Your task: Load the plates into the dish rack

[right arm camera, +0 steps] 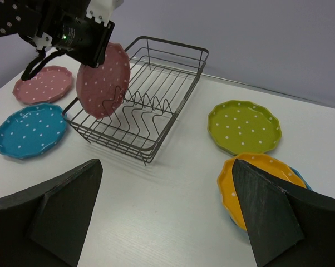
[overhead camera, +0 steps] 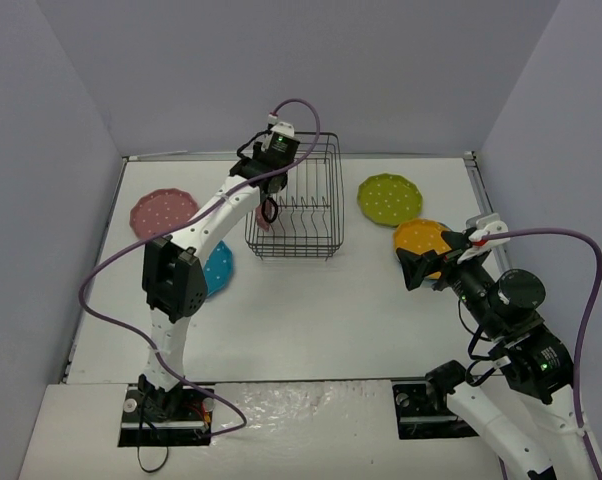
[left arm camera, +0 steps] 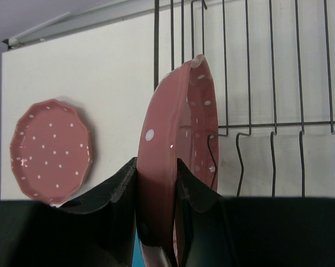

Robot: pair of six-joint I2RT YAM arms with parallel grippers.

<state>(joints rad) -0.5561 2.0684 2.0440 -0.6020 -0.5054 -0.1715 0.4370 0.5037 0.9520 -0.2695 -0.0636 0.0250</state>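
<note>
My left gripper (left arm camera: 156, 186) is shut on the rim of a pink dotted plate (left arm camera: 181, 128) and holds it upright at the left end of the black wire dish rack (left arm camera: 273, 125), beside the first prong. In the right wrist view the plate (right arm camera: 103, 80) stands in the rack's (right arm camera: 156, 92) left end; I cannot tell whether it rests on the wires. From above, the left gripper (overhead camera: 268, 200) is over the rack (overhead camera: 306, 205). My right gripper (right arm camera: 167, 214) is open and empty above the table, next to the orange plate (right arm camera: 262, 183).
A second pink plate (overhead camera: 163, 212) lies left of the rack. A blue plate (overhead camera: 217, 268) lies partly under the left arm. A lime green plate (overhead camera: 389, 198) lies right of the rack, and the orange plate (overhead camera: 421, 238) lies on another blue plate (right arm camera: 303, 178).
</note>
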